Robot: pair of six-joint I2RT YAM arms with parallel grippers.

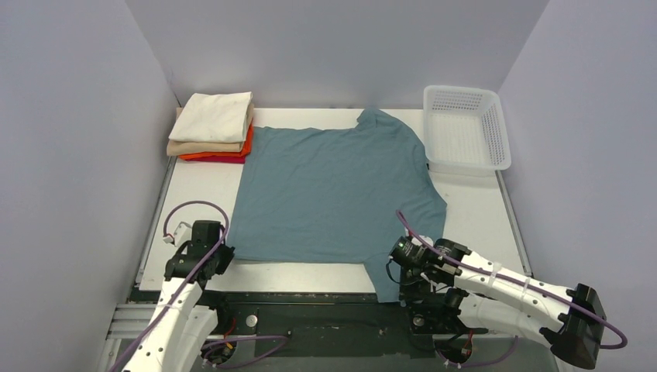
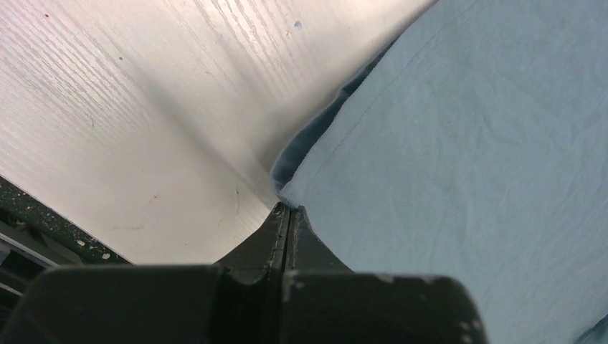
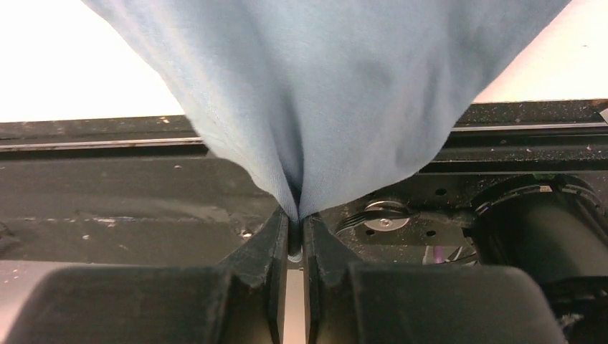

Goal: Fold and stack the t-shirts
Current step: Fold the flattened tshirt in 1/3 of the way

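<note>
A large teal-blue t-shirt (image 1: 329, 194) lies spread flat across the middle of the white table. My left gripper (image 1: 222, 250) is shut on its near left corner; in the left wrist view the jaws meet at the cloth's corner (image 2: 294, 193). My right gripper (image 1: 397, 260) is shut on the near right part of the teal shirt, which hangs over the table's front edge; in the right wrist view the cloth (image 3: 323, 93) bunches down into the closed jaws. A folded stack sits at the back left: cream shirt (image 1: 213, 116) on top, tan (image 1: 203, 147), orange and red (image 1: 221, 157) beneath.
A white perforated plastic basket (image 1: 490, 132) stands at the back right, touching the teal shirt's far sleeve. Grey walls close in the left, back and right sides. A black rail with the arm bases (image 1: 310, 318) runs along the near edge.
</note>
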